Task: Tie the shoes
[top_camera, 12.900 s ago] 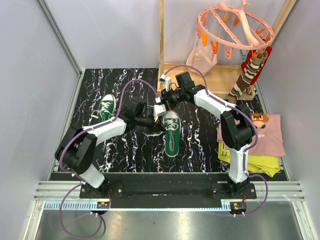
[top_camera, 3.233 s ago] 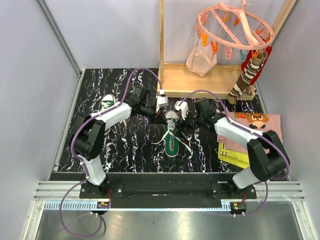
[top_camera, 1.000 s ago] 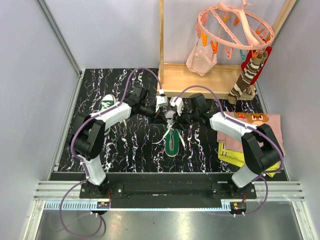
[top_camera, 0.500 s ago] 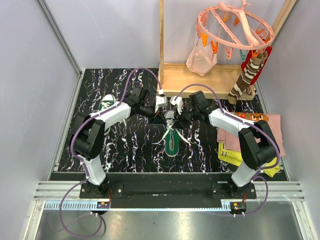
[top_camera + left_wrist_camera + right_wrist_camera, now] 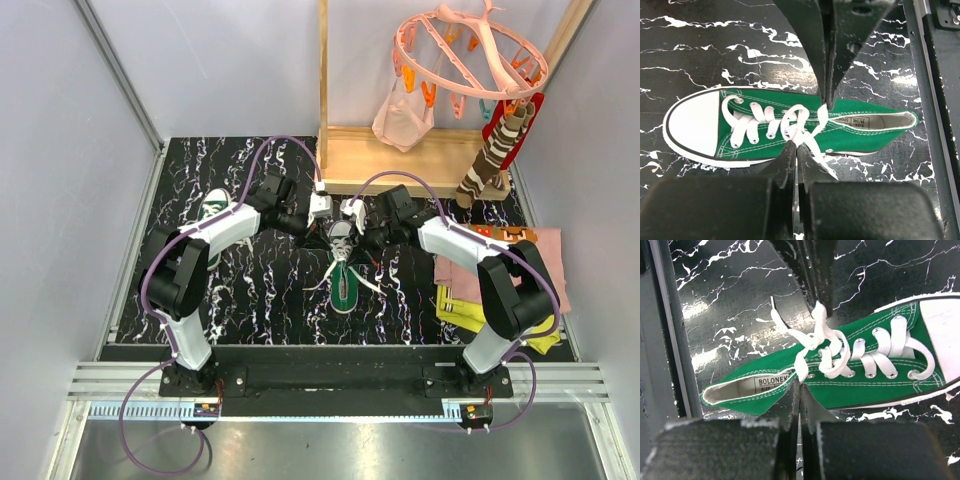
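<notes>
Green canvas lies under both grippers: one shoe (image 5: pixel 755 145) rests sole down on the black marbled table (image 5: pixel 700 45), directly beneath the fingertips. The left gripper (image 5: pixel 796 144) comes at it from one flank and the right gripper (image 5: pixel 799 382) from the other. They face each other across the throat of the shoe, tips near but not touching.

Between them sits a loose tangle of the white laces (image 5: pixel 792 125) — a crossing with slack loops, not a finished bow. Each gripper's fingers are pressed together to a thin slit, and each pinches a strand of the laces at its tip, on its own side of the shoe. Past the left gripper's tips a further length of lace trails onto the table.

The white toe cap (image 5: pixel 692 120) lies to one side of the two grippers, away from the arm bases, and the open heel points back toward them. The other shoe (image 5: pixel 213 208) sits well apart, behind the left gripper — beside that arm and partly hidden by it.
</notes>
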`<act>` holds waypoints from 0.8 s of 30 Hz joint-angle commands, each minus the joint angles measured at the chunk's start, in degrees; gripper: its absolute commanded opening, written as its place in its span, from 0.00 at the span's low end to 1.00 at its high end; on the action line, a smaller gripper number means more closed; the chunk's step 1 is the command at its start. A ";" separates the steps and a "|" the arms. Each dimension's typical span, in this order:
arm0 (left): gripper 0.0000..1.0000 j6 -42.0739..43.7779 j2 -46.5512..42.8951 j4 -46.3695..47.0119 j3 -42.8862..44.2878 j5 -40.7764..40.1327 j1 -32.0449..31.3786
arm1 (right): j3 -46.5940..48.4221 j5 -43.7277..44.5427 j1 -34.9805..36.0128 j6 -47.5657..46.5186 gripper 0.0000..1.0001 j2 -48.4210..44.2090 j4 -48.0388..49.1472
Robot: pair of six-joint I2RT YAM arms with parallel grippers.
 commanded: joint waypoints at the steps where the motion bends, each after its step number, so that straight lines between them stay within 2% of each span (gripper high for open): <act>1: 0.00 4.74 -1.31 -1.72 0.62 2.90 0.16 | 3.08 -1.32 -1.62 0.80 0.00 -0.59 -1.28; 5: 0.00 5.88 -1.13 -2.43 0.62 2.90 0.07 | 5.18 -2.99 -2.85 2.73 0.02 0.03 -1.55; 8: 0.00 6.41 -1.05 -2.52 0.97 2.72 -0.10 | 6.76 -4.48 -2.85 3.17 0.16 1.35 -2.16; 16: 0.00 6.41 -0.69 -2.78 1.68 2.55 -0.19 | 10.63 -7.21 -2.85 2.12 0.26 5.74 -6.73; 20: 0.00 6.50 -0.78 -2.78 1.59 2.72 -0.10 | 12.83 -7.39 -2.77 0.63 0.40 7.59 -9.71; 23: 0.00 6.50 -0.78 -2.78 1.68 2.72 -0.19 | 13.62 -7.47 -2.77 0.19 0.42 8.64 -10.42; 24: 0.00 6.42 -0.70 -2.78 1.68 2.72 -0.10 | 13.80 -7.56 -2.77 0.10 0.46 8.99 -10.60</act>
